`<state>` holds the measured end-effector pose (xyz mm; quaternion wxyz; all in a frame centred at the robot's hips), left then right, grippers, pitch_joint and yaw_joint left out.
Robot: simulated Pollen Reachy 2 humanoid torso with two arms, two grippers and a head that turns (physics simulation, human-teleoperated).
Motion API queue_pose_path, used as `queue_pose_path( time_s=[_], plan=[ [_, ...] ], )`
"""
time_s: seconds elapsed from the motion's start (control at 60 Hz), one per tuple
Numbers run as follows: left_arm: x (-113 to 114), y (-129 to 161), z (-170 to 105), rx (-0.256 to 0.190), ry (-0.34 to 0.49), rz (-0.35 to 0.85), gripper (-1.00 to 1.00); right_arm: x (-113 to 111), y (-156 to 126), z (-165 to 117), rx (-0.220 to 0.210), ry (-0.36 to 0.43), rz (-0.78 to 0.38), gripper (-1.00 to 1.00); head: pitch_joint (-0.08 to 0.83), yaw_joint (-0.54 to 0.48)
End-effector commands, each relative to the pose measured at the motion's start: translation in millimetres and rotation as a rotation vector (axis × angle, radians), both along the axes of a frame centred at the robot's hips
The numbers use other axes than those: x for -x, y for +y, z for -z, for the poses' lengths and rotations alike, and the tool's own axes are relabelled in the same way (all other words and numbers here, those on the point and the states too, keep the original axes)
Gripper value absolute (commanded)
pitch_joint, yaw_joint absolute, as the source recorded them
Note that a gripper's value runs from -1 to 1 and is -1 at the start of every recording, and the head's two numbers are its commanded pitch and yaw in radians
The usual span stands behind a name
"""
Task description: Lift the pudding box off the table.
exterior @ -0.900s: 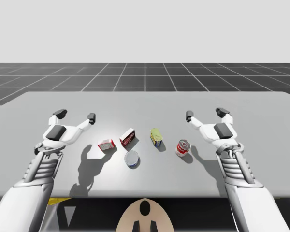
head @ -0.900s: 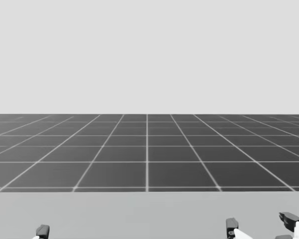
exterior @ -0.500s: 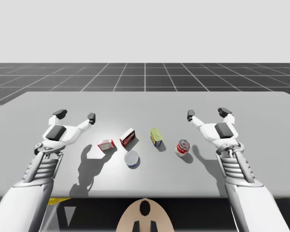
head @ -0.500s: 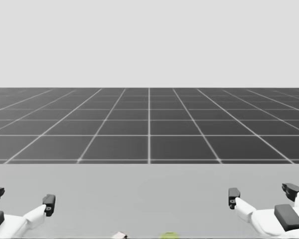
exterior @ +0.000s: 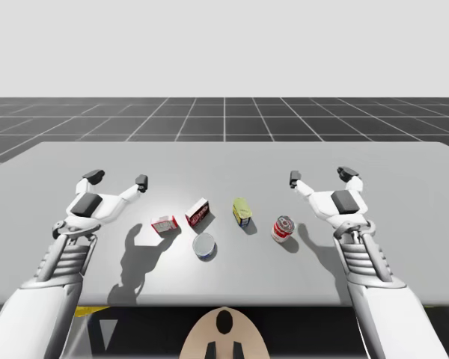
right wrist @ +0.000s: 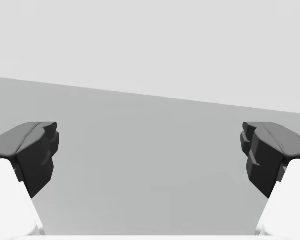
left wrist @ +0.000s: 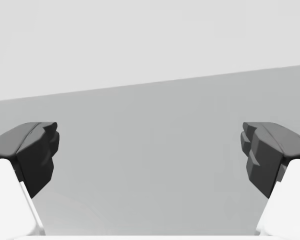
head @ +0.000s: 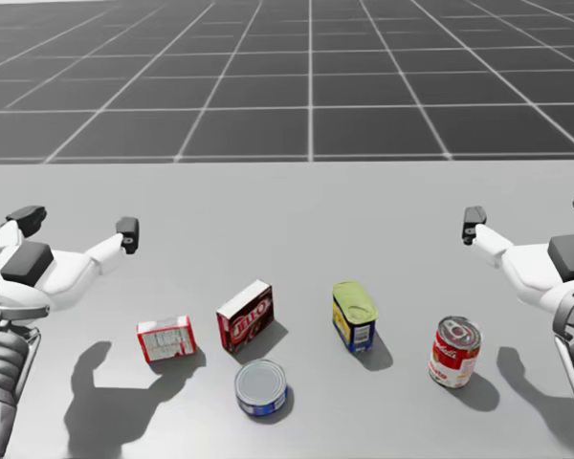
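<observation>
Pudding box [head: 245, 316], taken to be the dark red box, stands on the tabletop [exterior: 224, 161], roughly midway between the left and right edges and closer to the near edge than the far one. Neither claw touches it. The left claw [exterior: 117, 178] hovers toward the left edge with its fingers spread wide and nothing between them; its wrist view gives bare tabletop ahead. The right claw [exterior: 320, 176] hovers toward the right edge, likewise wide and empty. Neighbours: a small red-and-white box [head: 166, 338] sits near the pudding box on its left-edge side, and a blue can [head: 260, 386] on its near-edge side. A yellow-and-blue tin [head: 354, 315] and a red-and-white can [head: 454, 351] lie further toward the right edge. Progress, as judged: nothing done yet. Approach, grasp and lift all remain. The left claw looks the nearer candidate, though the small box crowds that side.
</observation>
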<state>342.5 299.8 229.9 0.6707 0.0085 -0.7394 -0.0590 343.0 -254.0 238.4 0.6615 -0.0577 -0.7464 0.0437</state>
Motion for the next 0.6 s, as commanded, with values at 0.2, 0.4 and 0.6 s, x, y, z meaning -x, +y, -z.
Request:
queue_pose_path(
  time_s=[0.2, 0.4, 0.6],
  plan=[
    [-1.5, -1.4, 2.3, -0.007, 0.021, 0.016, -1.00, 0.7, -0.1, -0.7, 0.010, 0.004, -0.005, -1.00, 0.568, 0.12],
    [-1.3, -3.8, 2.8, -0.008, 0.037, 0.027, -1.00, 2.0, -1.4, -3.0, 0.001, 0.000, -0.009, -1.00, 0.624, 0.13],
    [15.7, -10.7, -16.1, 0.004, 0.139, 0.131, -1.00, 2.1, -1.5, -3.4, 0.003, -0.003, -0.008, -1.00, 0.630, 0.14]
  ],
)
